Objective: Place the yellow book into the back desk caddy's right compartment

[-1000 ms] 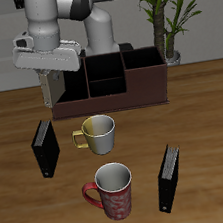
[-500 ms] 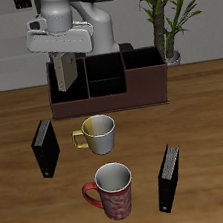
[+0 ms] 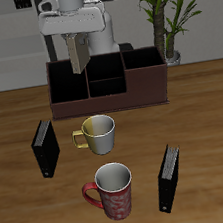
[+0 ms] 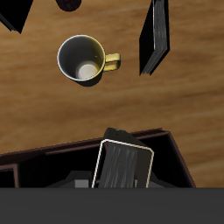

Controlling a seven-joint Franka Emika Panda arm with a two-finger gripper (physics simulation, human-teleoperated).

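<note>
One thin greyish-tan hardback, yellow book (image 3: pixel 76 55), hangs upright, pinched in gripper (image 3: pixel 72 38), above long dark brown back desk caddy (image 3: pixel 140 87), over large end section, right compartment (image 3: pixel 67 91); vertical hold suits dropping edge-first between walls.

One yellow book (image 3: pixel 76 54), two black books (image 3: pixel 45 147), two mugs (image 3: pixel 99 134), apparently one desk caddy (image 3: pixel 131 90), one plant (image 3: pixel 162 15)

Office-like simulated setting: wooden desk (image 3: pixel 204 110), desk caddy (image 3: pixel 145 83), books, mugs, potted plant (image 3: pixel 165 14).
</note>
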